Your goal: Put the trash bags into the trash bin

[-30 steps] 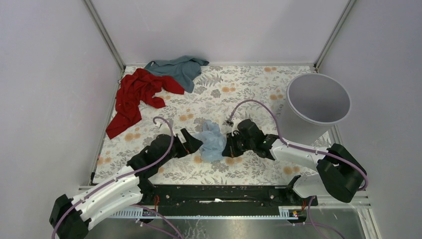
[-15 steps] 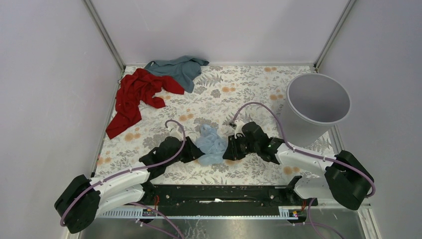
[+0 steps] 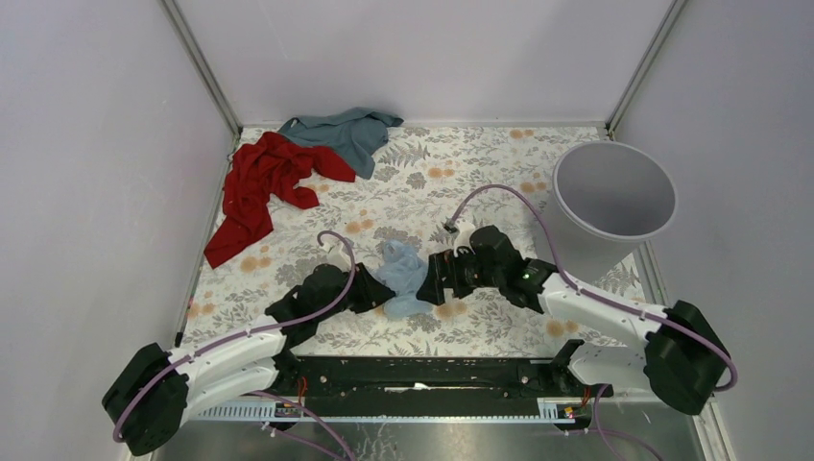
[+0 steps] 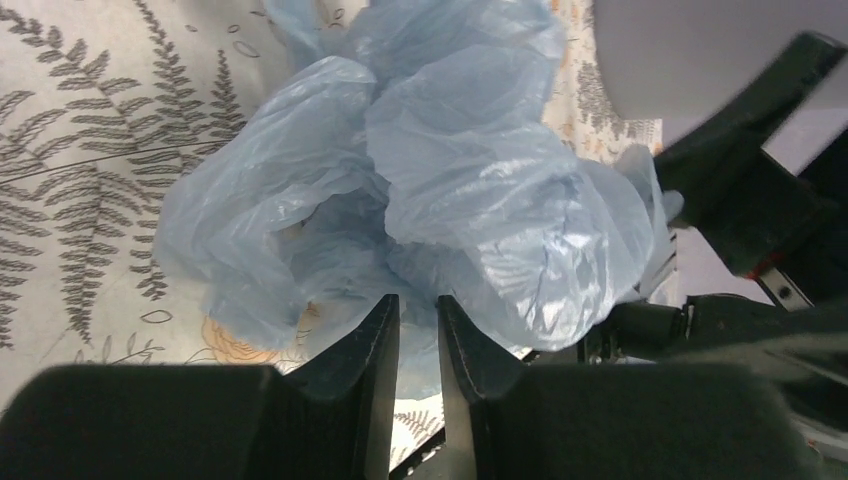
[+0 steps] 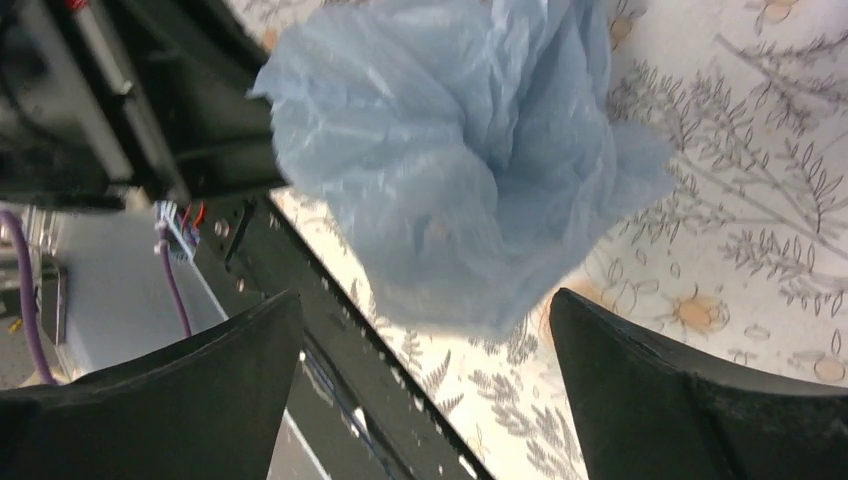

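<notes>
The pale blue crinkly trash bag [image 3: 403,274] [image 4: 450,180] [image 5: 460,170] is bunched up near the front middle of the floral table, between my two grippers. My left gripper [image 3: 381,288] [image 4: 418,300] is at its left side, jaws drawn close together with none of the plastic pinched between them. On the bag's right side my right gripper [image 3: 438,279] [image 5: 425,300] stands wide open; the bag lies just ahead of its fingertips and nothing is gripped. The light grey trash bin [image 3: 614,192] stands tilted at the right edge of the table, its mouth facing up and toward me.
A red cloth [image 3: 259,187] and a teal-grey cloth [image 3: 346,130] lie at the back left. Pale walls close in the table on three sides. The black mounting rail [image 3: 422,370] runs along the near edge.
My left gripper has moved in and nearly closed at the bag's left side. My right gripper, shut on the bag a second ago, has opened wide and let it go.
</notes>
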Controlling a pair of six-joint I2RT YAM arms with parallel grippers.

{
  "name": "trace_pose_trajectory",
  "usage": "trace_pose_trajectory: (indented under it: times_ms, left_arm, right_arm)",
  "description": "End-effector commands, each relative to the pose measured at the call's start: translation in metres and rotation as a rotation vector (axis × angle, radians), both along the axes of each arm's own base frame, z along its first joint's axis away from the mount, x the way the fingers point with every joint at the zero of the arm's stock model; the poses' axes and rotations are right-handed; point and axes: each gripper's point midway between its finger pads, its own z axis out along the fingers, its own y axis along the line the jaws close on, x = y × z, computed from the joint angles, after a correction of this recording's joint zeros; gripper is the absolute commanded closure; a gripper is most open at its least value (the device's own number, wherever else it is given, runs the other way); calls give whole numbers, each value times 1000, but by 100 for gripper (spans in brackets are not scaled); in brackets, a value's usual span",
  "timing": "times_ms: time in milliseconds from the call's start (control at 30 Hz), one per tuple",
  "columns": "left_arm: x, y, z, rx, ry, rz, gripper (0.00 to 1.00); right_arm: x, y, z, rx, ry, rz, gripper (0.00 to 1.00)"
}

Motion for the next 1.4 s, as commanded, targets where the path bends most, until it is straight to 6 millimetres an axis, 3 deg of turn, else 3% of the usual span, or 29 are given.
trace_pose_trajectory:
  times_ms: [0,67,200,300,400,533,700,867,933,1000,1067,1200,1367]
  left_arm:
    - [1,-14,33,-116,-69,-42,74]
    - [0,-15,39,-121,-78,-51,68]
    - [-1,-7,44,-66,-85,-43,41]
    - [-1,10,42,-13,-87,15,25]
    - [-6,24,46,-19,-90,58,14]
    - [-11,27,50,-104,-86,89,11]
    - [-15,19,38,-168,-48,77,12]
    - [-23,-5,33,-230,-36,-49,13]
    - [-22,-11,31,-222,-27,-76,19]
    - [-20,-12,28,-202,-16,-74,34]
    - [-15,-11,32,-191,-35,-57,42]
    - [-3,4,44,-116,-96,15,74]
    - [-1,7,63,-64,-169,-18,100]
  right_arm:
    - [38,23,4,32,-26,-127,1]
    - [47,28,-3,26,-3,-168,14]
    - [53,21,-7,39,-21,-236,58]
    - [50,6,-16,-12,-60,-228,74]
    - [40,-5,-23,-21,-66,-173,82]
    - [33,-14,-26,35,-39,-127,85]
    - [32,-22,-36,46,8,-130,86]
    - [30,-20,-35,59,19,-124,85]
    - [30,-18,-35,64,24,-115,85]
    - [29,-18,-36,64,30,-109,85]
    - [28,-18,-36,57,30,-103,85]
    - [23,-21,-33,46,16,-80,84]
    - [4,-17,-17,104,21,14,65]
